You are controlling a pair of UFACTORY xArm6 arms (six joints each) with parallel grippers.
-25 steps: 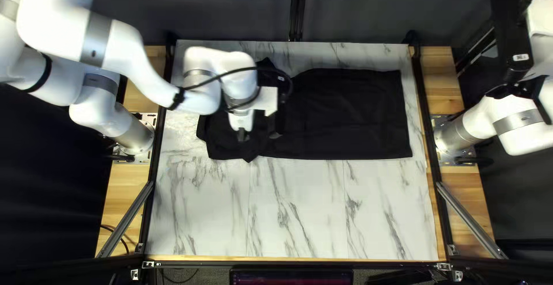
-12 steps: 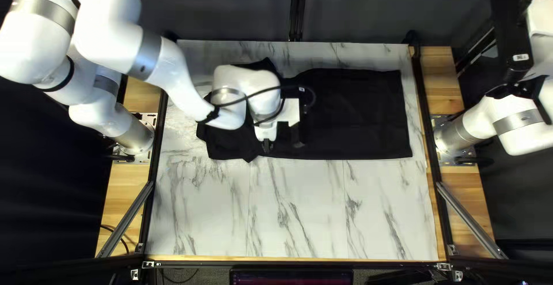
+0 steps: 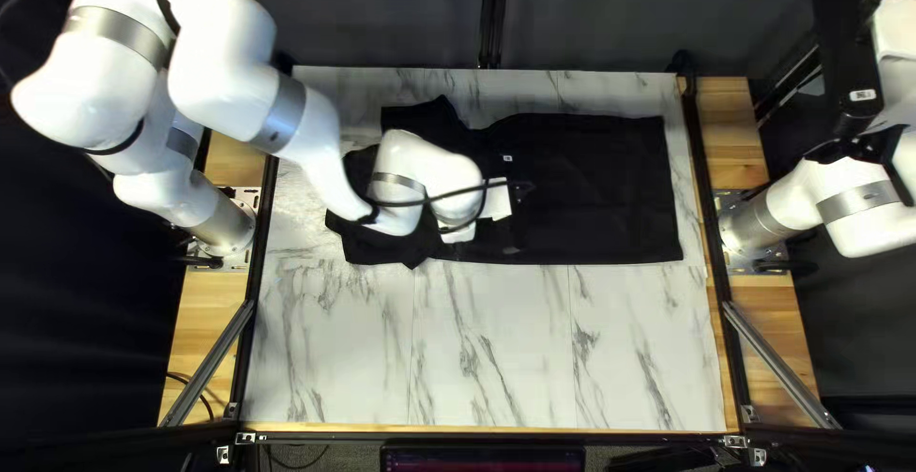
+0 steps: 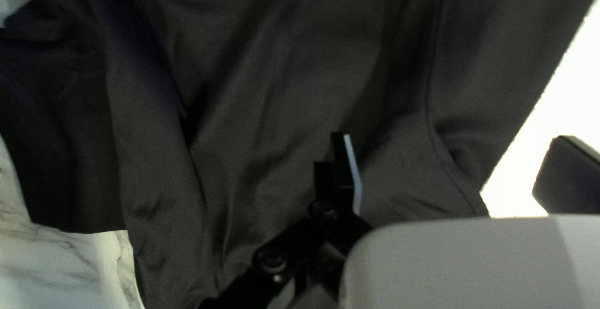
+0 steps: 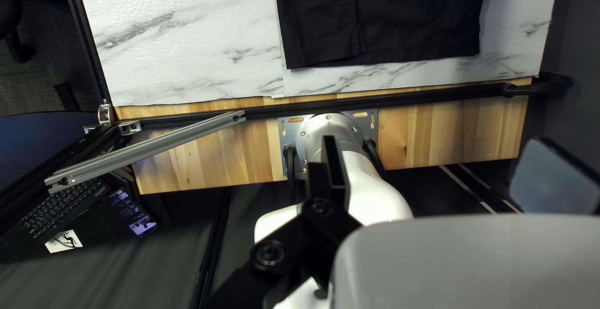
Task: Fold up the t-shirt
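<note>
T-shirt (image 3: 592,195) laid long across the table, left gripper (image 3: 487,242) spread over it

At the left of the top left view, my left arm (image 3: 229,90) rises from its base on the wooden edge (image 3: 205,314) and bends over the shirt's rumpled, uneven end. Black cloth sticks out on both sides of the arm. My left gripper is over the shirt, its two fingers wide apart with nothing pinched; its wrist view shows creased cloth and a seam under them. Whether a fingertip brushes the fabric is hard to say from here.

Farther right, the body of the shirt lies mostly smooth on the marble-patterned tabletop (image 3: 496,357), in its far half, and ends in a straight edge short of the table's right side.

Last comes my right arm (image 3: 863,209), drawn back off the tabletop. My right gripper (image 3: 859,150) hangs there with fingers spread and empty, well apart from the shirt.
</note>
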